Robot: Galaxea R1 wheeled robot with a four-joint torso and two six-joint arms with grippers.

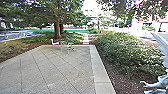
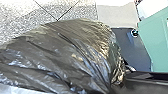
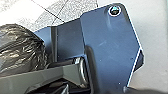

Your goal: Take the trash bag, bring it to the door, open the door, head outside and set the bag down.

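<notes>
When looking for either pincer, cannot tell whether open, closed or gripping. See the creased trash bag (image 2: 62, 50) near the left wrist, close by the robot's dark plate (image 3: 107, 45); farther out, a pale figure (image 1: 163, 50), paving (image 1: 55, 70), shrubs (image 1: 125, 47), then a chair (image 1: 54, 43) and tree trunk (image 1: 57, 30).

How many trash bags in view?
1. The dark trash bag is beside the robot's base plate; both wrist views seem to show the same one. Others could be hidden behind it.
</notes>
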